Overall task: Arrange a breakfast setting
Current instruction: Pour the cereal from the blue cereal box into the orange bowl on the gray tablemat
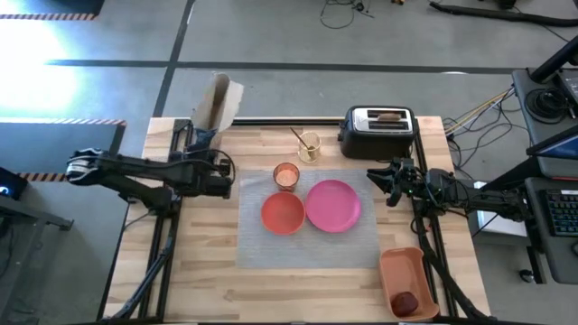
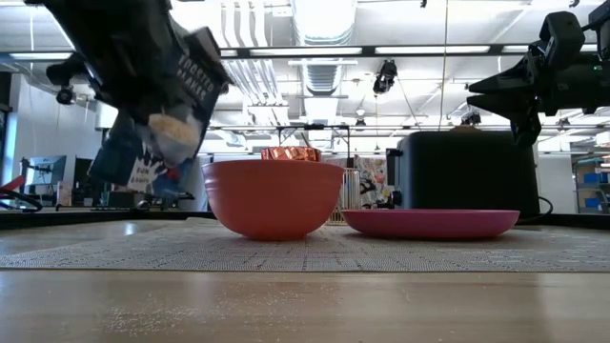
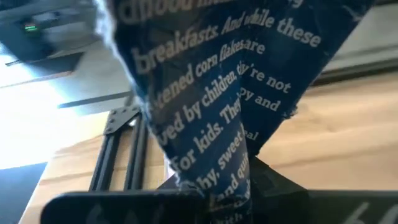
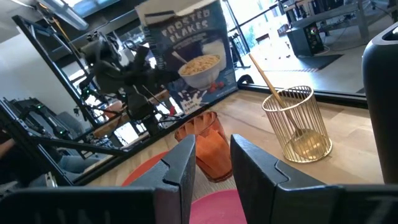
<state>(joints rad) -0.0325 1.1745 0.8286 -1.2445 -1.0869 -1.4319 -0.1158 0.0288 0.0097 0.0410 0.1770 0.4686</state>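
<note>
Gripping the Frosted Flakes box with fingers clamped shut, the left gripper holds it aloft for pouring into the orange-red bowl; the right gripper hovers partly open, empty.

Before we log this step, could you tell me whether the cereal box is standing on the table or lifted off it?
Lifted. The cereal box hangs tilted in the left gripper, clear of the table in the low view.

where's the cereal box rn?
The cereal box is clamped in the left gripper, held tilted off the table at its far-left corner in the high view, well left of the orange cup and the bowl.
</note>
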